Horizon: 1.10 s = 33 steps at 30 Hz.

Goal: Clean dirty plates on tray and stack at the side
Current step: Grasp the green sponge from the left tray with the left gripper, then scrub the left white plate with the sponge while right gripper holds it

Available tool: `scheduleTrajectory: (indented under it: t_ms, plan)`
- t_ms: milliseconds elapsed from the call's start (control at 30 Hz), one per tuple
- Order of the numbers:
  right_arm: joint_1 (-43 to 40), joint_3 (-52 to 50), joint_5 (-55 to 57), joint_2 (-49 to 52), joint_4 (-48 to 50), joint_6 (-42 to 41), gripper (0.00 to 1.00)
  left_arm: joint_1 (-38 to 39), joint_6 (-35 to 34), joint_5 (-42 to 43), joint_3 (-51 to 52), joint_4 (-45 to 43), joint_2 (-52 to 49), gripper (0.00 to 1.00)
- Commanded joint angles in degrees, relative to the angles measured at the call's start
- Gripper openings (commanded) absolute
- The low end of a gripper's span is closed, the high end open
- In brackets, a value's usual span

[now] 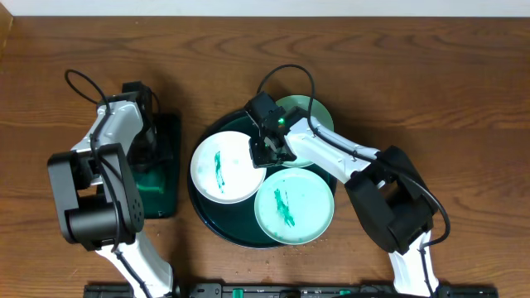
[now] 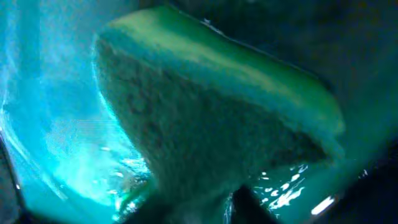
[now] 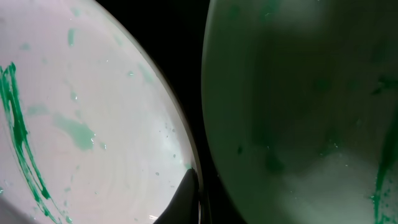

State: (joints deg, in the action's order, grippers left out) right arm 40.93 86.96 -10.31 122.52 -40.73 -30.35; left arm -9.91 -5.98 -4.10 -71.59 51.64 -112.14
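The round dark tray [image 1: 228, 232] holds three smeared plates. The white plate [image 1: 217, 170] lies at its left, one turquoise plate [image 1: 294, 207] at the front, and another turquoise plate [image 1: 310, 116] at the back, partly under my right arm. My right gripper [image 1: 267, 151] is at the white plate's right rim. In the right wrist view its jaws [image 3: 194, 199] are closed on the rim of the white plate [image 3: 93, 124], beside the back turquoise plate [image 3: 298, 112]. My left gripper [image 1: 151, 156] is down in the rectangular tray, pinching a green-topped sponge [image 2: 205, 124] between its fingers [image 2: 205, 208].
The smaller rectangular dark green tray [image 1: 171, 132] stands left of the round tray and holds teal liquid [image 2: 50, 124]. Brown wooden table [image 1: 464, 99] lies all around. The arm bases stand at the front edge.
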Motion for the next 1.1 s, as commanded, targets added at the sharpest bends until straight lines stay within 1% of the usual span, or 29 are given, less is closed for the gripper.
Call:
scheduleTrajectory:
  t_ms: [0,167,233,333,433,567,633,667,733,800,933,1067]
  plan:
    - [0.26,0.28,-0.28,1.95,0.74,1.29,0.01,-0.42,0.39,2.01,0.92,-1.33,-2.84,0.07]
    - [0.26,0.26,-0.52,1.95,0.90,1.29,0.01,-0.42,0.37,2.47,0.20,-1.42,-0.79,0.07]
    - [0.26,0.28,-0.55,1.95,0.90,1.27,0.01,-0.42,0.39,3.98,-0.37,-1.11,1.03,0.07]
    - [0.26,0.28,-0.57,1.95,0.87,1.27,0.01,-0.20,0.37,7.61,-1.18,-0.44,5.90,0.07]
    - [0.24,0.28,-0.57,1.95,0.92,1.25,0.01,1.16,0.24,8.00,-1.31,0.61,12.48,0.07]
    - [0.11,0.28,-0.70,1.95,1.14,1.22,0.01,3.91,-1.90,8.31,-1.31,1.46,18.64,0.07]
    - [-0.02,0.28,-0.81,1.95,1.14,1.20,0.01,5.92,-2.69,10.34,-1.29,1.33,20.68,0.07]
    - [-0.02,0.28,-0.92,1.95,1.14,1.22,0.01,6.91,-3.80,11.34,-1.29,1.25,21.14,0.07]
    - [-0.02,0.28,-0.92,1.95,1.11,1.22,0.01,9.18,-9.84,11.63,-1.14,1.62,21.09,0.07]
    - [-0.07,0.28,-0.94,1.95,1.09,1.20,0.01,11.41,-13.35,11.63,-0.31,1.60,20.48,0.07]
    - [-0.07,0.28,-0.96,1.95,1.03,1.20,0.01,15.96,-15.41,11.58,2.21,0.13,17.88,0.07]
    - [-0.11,0.28,-1.14,1.95,0.87,1.22,0.01,17.29,-17.86,11.61,4.20,-0.83,13.88,0.07]
